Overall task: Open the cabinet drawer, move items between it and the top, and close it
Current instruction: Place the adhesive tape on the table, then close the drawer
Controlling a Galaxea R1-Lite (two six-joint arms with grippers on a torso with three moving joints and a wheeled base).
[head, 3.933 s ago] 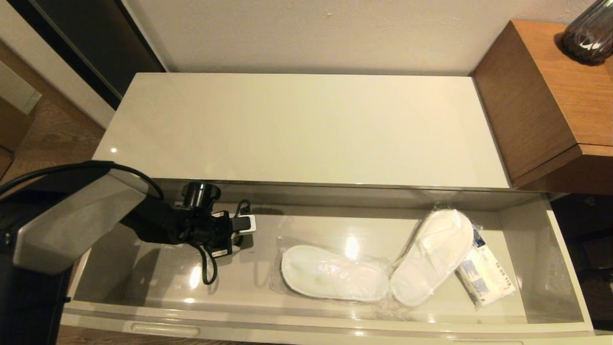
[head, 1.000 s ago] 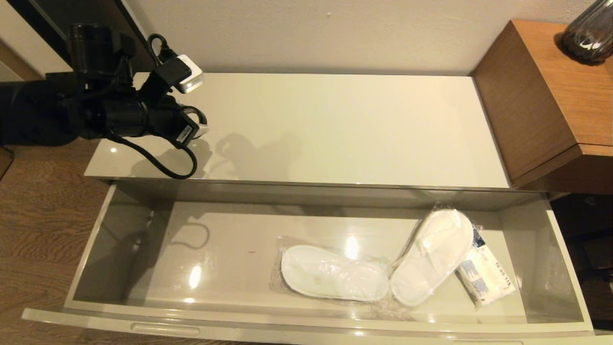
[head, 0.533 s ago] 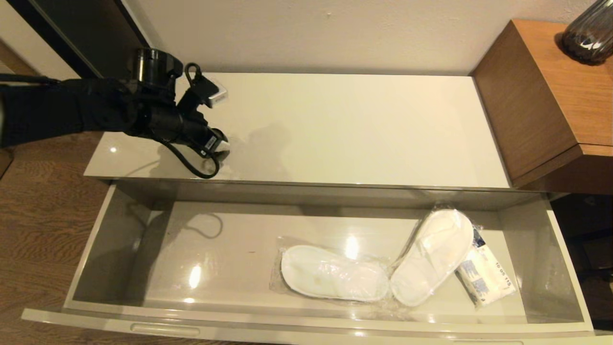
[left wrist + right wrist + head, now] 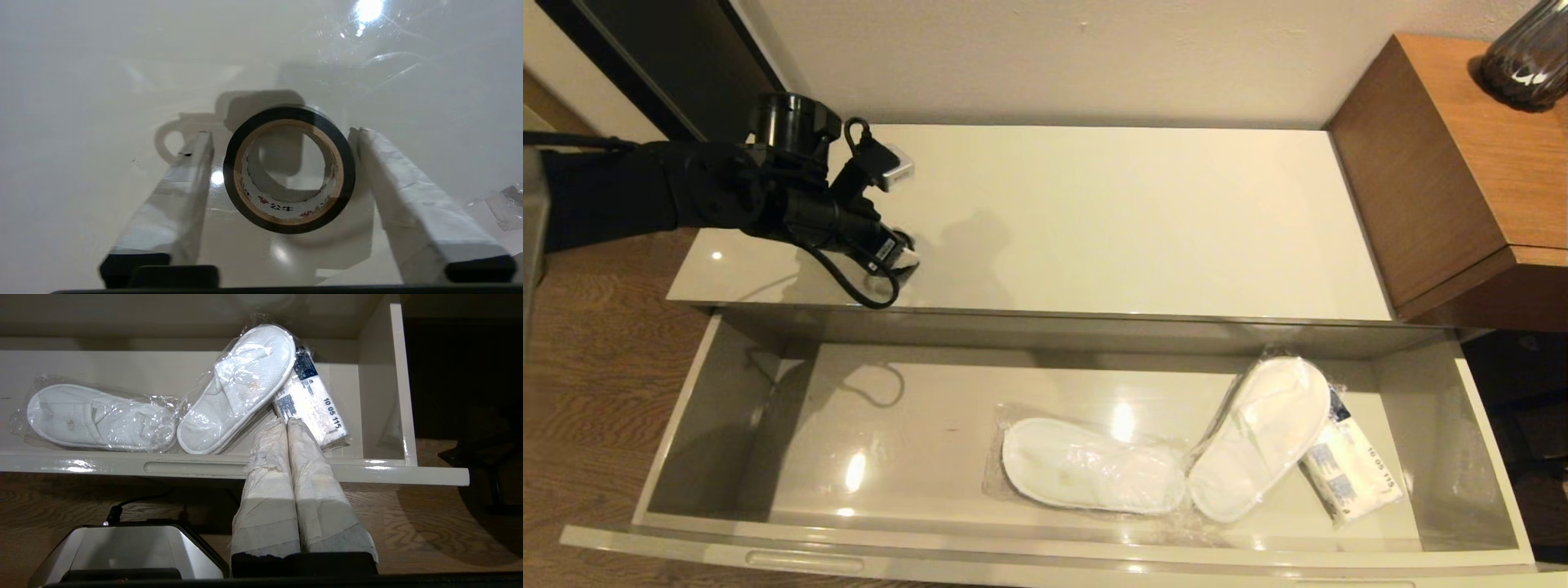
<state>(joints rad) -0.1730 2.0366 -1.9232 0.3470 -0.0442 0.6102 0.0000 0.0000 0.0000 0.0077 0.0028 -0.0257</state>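
Note:
The cabinet drawer (image 4: 1045, 557) stands pulled out. Inside it lie the plastic-wrapped white slippers, one flat (image 4: 1090, 467) (image 4: 98, 418), the other leaning (image 4: 1262, 437) (image 4: 241, 384). My left gripper (image 4: 905, 251) (image 4: 282, 132) is low over the front left of the cream top (image 4: 1111, 212). It is open. The black tape roll (image 4: 289, 169) lies on the top between its fingers, with a gap on one side. The arm hides the roll in the head view. My right gripper (image 4: 286, 422) is shut and empty, parked in front of the drawer's right end.
A white packet with blue print (image 4: 1352, 474) (image 4: 312, 402) lies under the leaning slipper at the drawer's right end. The brown wooden unit (image 4: 1445, 171) with a dark vase (image 4: 1527, 57) stands to the right of the cabinet. The left half of the drawer floor is bare.
The left arm has come up out of the drawer's left part, swung over the top and come down near its front left. It hardly moved in the last half second.

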